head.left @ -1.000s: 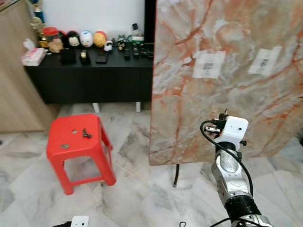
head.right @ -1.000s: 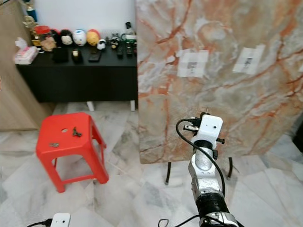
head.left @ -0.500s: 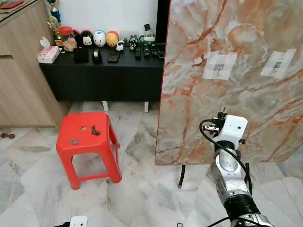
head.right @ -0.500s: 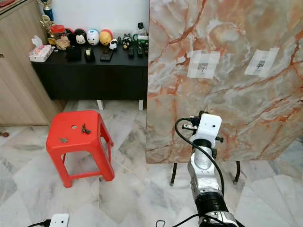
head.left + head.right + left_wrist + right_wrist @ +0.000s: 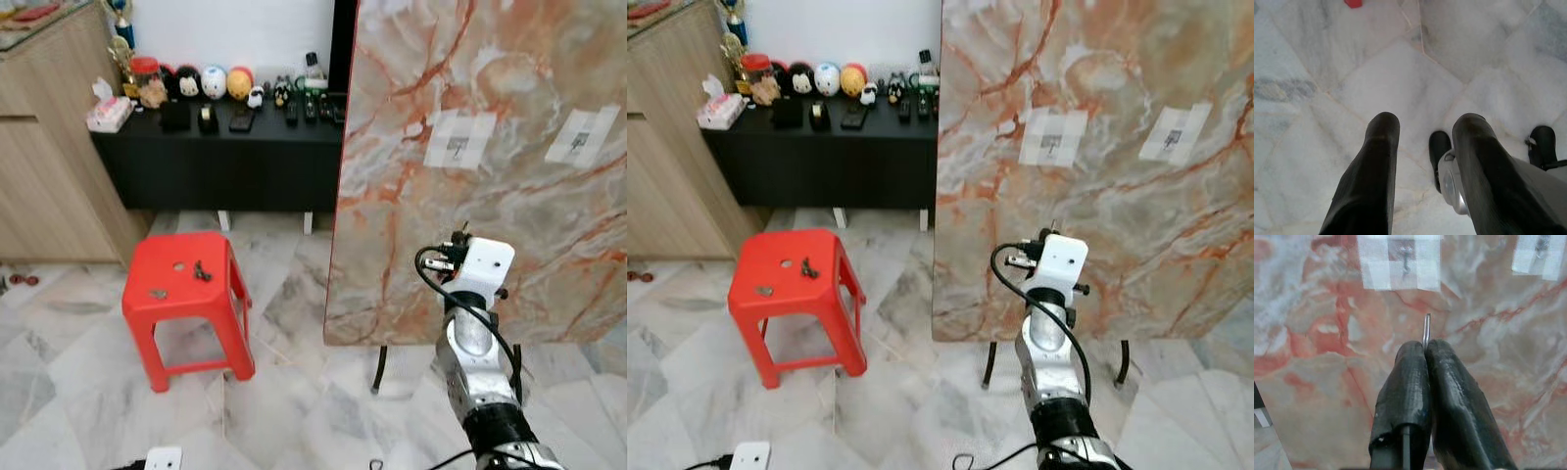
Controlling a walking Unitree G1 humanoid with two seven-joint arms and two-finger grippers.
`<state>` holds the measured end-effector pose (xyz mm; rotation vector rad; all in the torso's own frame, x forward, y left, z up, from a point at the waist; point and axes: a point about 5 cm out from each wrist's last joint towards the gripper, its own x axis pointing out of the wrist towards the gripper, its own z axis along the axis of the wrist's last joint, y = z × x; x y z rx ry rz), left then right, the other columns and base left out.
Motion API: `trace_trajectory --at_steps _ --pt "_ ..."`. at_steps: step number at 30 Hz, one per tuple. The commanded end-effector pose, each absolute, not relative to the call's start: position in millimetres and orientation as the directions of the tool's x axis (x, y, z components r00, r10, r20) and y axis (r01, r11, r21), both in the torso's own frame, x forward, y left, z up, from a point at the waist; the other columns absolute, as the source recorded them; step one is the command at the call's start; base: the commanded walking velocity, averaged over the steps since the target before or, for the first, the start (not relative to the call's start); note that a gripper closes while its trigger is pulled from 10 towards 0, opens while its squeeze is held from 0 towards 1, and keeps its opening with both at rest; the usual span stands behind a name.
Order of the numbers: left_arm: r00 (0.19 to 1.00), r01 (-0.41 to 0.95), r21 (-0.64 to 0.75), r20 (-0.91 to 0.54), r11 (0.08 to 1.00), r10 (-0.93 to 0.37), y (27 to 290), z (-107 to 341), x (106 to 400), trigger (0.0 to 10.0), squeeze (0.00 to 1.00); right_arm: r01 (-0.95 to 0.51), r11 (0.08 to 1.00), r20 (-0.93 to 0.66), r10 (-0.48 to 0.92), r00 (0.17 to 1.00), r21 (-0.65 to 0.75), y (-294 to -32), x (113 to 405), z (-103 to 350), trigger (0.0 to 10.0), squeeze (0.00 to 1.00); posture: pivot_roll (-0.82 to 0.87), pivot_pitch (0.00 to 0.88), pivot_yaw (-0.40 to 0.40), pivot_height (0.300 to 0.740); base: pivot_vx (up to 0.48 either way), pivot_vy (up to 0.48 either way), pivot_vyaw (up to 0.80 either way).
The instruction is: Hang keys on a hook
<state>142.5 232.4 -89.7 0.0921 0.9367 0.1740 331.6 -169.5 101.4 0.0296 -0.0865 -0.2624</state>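
Right wrist view: the right gripper [image 5: 1426,348] has its two black fingers pressed together on a thin metal key ring [image 5: 1425,331], whose sliver sticks out past the fingertips. It points at the marble-patterned board [image 5: 1327,333], and at 12 o'clock from the fingertips a small metal hook [image 5: 1406,262] sits on a white taped patch. A second taped patch [image 5: 1539,253] lies toward 2 o'clock.

In the head views the right arm [image 5: 475,323] is raised in front of the board [image 5: 509,176], which stands upright on thin dark legs over a marble floor [image 5: 294,392]. At 9 o'clock from the arm stands a red plastic stool [image 5: 186,294] with a small dark bunch of keys [image 5: 202,271] lying on its seat. Behind it, a black console [image 5: 225,147] carries round figurines and remote controls.

The left gripper [image 5: 1422,129] hangs low over the floor tiles, its fingers spread apart and holding nothing.
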Motion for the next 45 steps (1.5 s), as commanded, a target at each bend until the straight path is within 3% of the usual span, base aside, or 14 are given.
trace_trajectory --at_steps 1,15,33,45 --pt "0.565 -0.119 0.146 -0.803 0.982 0.188 232 -91 139 10.0 0.00 0.260 0.964 0.106 -0.264 0.959 0.053 -170 336 109 10.0 0.00 -0.01 0.000 -0.058 0.740 0.277 0.000 0.00" --pt "0.571 -0.122 0.140 -0.800 0.983 0.185 231 -91 141 10.0 0.00 0.272 0.960 0.106 -0.277 0.955 0.062 -170 336 109 10.0 0.00 -0.01 0.000 -0.062 0.740 0.258 0.000 0.00" --pt "0.571 -0.115 0.140 -0.801 0.984 0.180 230 -91 141 10.0 0.00 0.570 0.820 0.174 -0.556 0.813 -0.042 -214 317 114 10.0 0.00 -0.01 0.000 -0.061 0.740 0.000 0.000 0.00" --pt "0.570 -0.107 0.140 -0.803 0.984 0.176 229 -92 140 10.0 0.00 0.645 0.754 0.207 -0.617 0.759 -0.120 -229 316 121 10.0 0.00 -0.01 0.000 -0.055 0.740 0.000 0.000 0.00"
